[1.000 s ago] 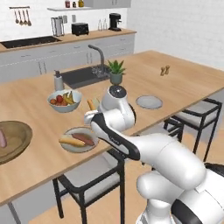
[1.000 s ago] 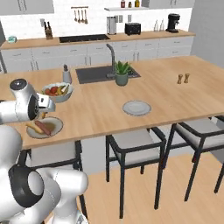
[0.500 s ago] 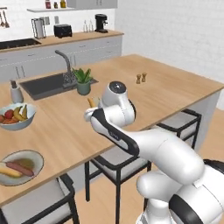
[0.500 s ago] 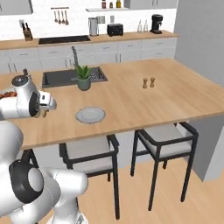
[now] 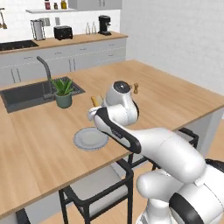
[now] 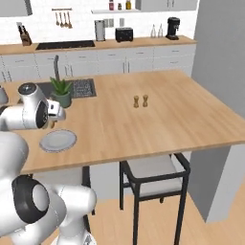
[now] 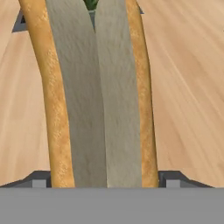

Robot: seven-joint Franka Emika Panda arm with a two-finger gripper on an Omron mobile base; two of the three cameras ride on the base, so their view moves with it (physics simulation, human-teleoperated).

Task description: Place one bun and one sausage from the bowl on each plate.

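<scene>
A golden-tan bun [image 7: 98,92] with pale split sides stands lengthwise between my fingertips [image 7: 38,180], and my gripper [image 7: 105,179] is shut on it. In the left base view the bun's tip [image 5: 93,101] pokes up from the gripper [image 5: 94,106], which hovers over the counter just behind and right of an empty light-grey plate [image 5: 90,138]. The same plate [image 6: 58,140] lies near the counter's front edge, below my hand. The bowl and the sausages are out of view.
A potted plant [image 5: 64,92] stands beside the sink [image 5: 26,94] behind the plate. Two small shakers [image 6: 140,101] sit mid-counter to the right. Black stools [image 6: 153,177] stand under the counter's front edge.
The base has driven right along the counter, so the whole scene slid left. The fruit bowl and the filled plate have left the picture. The bun stays in my grip.
</scene>
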